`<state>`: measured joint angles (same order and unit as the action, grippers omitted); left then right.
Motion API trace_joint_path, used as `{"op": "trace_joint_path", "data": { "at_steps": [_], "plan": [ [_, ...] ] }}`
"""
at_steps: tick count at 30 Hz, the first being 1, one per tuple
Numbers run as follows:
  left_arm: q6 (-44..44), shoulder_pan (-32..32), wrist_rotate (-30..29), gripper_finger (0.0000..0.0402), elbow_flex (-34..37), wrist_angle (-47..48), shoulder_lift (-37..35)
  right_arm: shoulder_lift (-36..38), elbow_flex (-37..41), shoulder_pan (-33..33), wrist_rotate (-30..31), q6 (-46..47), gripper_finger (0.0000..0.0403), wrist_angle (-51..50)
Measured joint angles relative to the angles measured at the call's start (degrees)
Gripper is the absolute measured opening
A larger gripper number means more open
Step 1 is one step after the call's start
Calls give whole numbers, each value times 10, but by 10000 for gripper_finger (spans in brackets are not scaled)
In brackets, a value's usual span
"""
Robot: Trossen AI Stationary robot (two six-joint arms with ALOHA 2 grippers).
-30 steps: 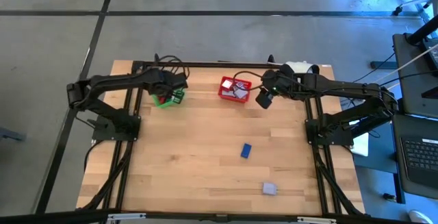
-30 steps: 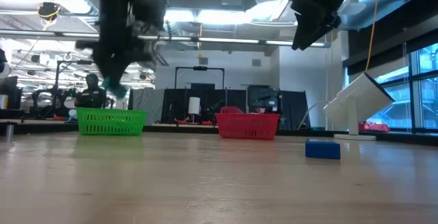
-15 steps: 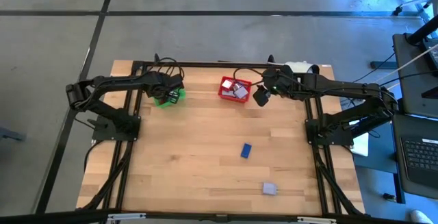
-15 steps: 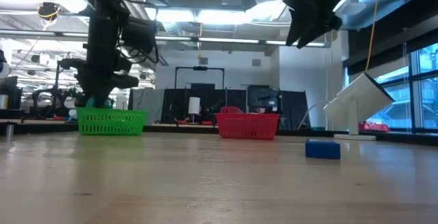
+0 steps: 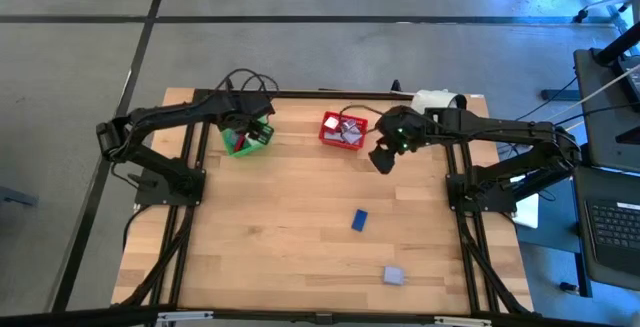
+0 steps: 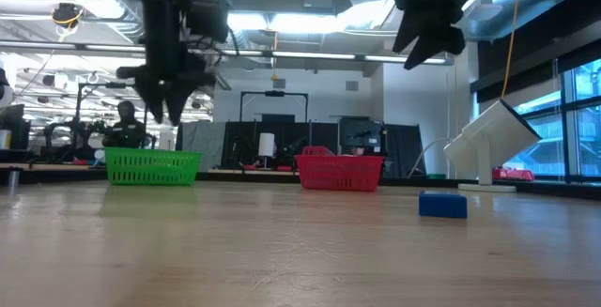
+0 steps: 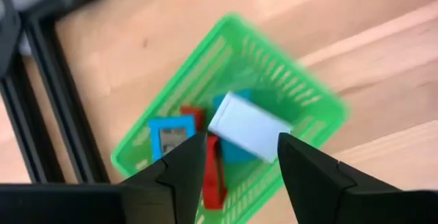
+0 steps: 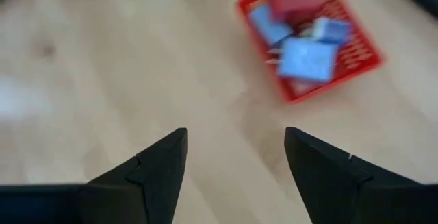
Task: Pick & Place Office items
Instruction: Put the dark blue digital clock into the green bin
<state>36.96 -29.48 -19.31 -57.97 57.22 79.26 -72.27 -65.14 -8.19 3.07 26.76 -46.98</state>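
Observation:
The green mesh basket (image 5: 245, 139) stands near the table's far left and the red mesh basket (image 5: 342, 130) at far centre. My left gripper (image 7: 241, 142) hangs open above the green basket (image 7: 301, 94), which holds a pale block (image 7: 248, 127) and blue (image 7: 171, 133), red (image 7: 213, 176) and teal pieces. My right gripper (image 8: 236, 135) is open over bare wood, just right of the red basket (image 8: 356, 59), which holds blue (image 8: 306, 58) and red pieces. A blue block (image 5: 359, 220) and a lavender block (image 5: 394, 276) lie flat on the table, nearer the front.
A white device (image 5: 437, 99) sits at the table's far right corner, behind my right arm. Black frame rails run along both sides of the wooden top. The middle and near left of the table show bare wood. Monitors and desks stand in the room behind.
My left gripper dipped down to the green basket, then rose back above it; the teal piece seen under its fingers a second ago is no longer there. My right gripper drifted slightly toward the near edge, staying high.

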Motion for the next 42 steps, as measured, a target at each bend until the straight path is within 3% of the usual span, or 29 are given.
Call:
{"op": "trace_joint_path", "data": {
  "at_steps": [9, 21, 26, 33, 42],
  "plan": [
    [-74, 2, 0, 180, -79, -3, 0, -43, 0, 59, -57, -333, 246, -8],
    [-58, 7, 26, 180, -90, -6, 0, -202, 0, 78, -211, -579, 246, 7],
    [-35, 23, 28, 180, -90, -6, 0, -255, 0, 100, -221, -690, 246, 21],
    [-32, 43, 22, 180, -90, -6, 0, -300, 0, 130, -237, -755, 246, 77],
    [-30, 48, 12, 180, -90, -6, 0, -325, 0, 150, -236, -754, 246, 103]
  ]
}}
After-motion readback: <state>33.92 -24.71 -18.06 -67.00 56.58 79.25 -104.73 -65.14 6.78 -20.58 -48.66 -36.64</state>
